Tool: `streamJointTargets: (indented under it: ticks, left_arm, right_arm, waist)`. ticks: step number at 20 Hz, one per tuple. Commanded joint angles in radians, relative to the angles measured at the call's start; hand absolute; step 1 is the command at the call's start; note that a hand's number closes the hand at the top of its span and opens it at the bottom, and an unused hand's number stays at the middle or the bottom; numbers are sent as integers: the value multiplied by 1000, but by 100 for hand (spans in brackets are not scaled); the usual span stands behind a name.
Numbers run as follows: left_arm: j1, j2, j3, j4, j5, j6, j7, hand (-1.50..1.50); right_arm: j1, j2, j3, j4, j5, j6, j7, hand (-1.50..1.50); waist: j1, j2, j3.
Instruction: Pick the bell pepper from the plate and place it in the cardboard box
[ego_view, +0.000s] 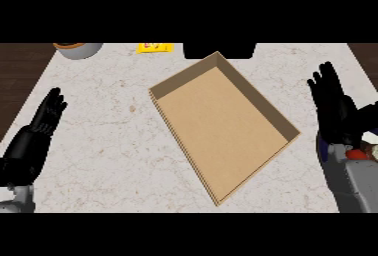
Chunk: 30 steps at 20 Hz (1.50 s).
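Both hands had straight fingers pressed together: left hand (40, 125) near left, right hand (332, 107) at right, partly hiding a red bell pepper (357, 154) on its plate (322, 150). Between them lay an empty cardboard box (221, 125).

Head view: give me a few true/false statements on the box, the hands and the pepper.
1. The cardboard box holds nothing. True.
2. The right hand is curled round the bell pepper. False: its fingers are straight, and only a bit of red shows beside its forearm at the right edge.
3. The left hand is open at the left edge. True.
4. The box lies square to the counter edges. False: it sits turned at an angle.
5. A grey bowl sits inside the box. False: it stands apart, at the counter's far left corner.
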Motion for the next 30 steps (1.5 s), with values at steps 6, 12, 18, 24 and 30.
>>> streamJointTargets:
  ticks: [6, 12, 18, 24, 30]
  left_arm:
    - [31, -8, -35, 42, -123, 87, 76, 0]
    - [35, -60, -55, 98, -114, 89, 93, 0]
    - [48, -68, -76, 69, -138, 90, 113, 0]
    - [4, -91, -89, 90, -149, 93, 106, 0]
    - [38, -81, -103, 60, -157, 80, 116, 0]
  right_arm:
    - [-104, -170, -284, 199, -434, 514, -58, -150]
    - [-10, -257, -308, 562, -222, 457, -179, -150]
    - [10, -443, -234, 743, -60, 769, -390, -150]
    - [-76, -618, -71, 744, 166, 872, -420, -150]
    - [-87, -739, 109, 710, 351, 1096, -488, -150]
  waist:
    - [8, 44, -19]
    - [7, 44, -24]
    - [18, 41, -23]
    - [44, 47, -23]
    - [50, 41, -24]
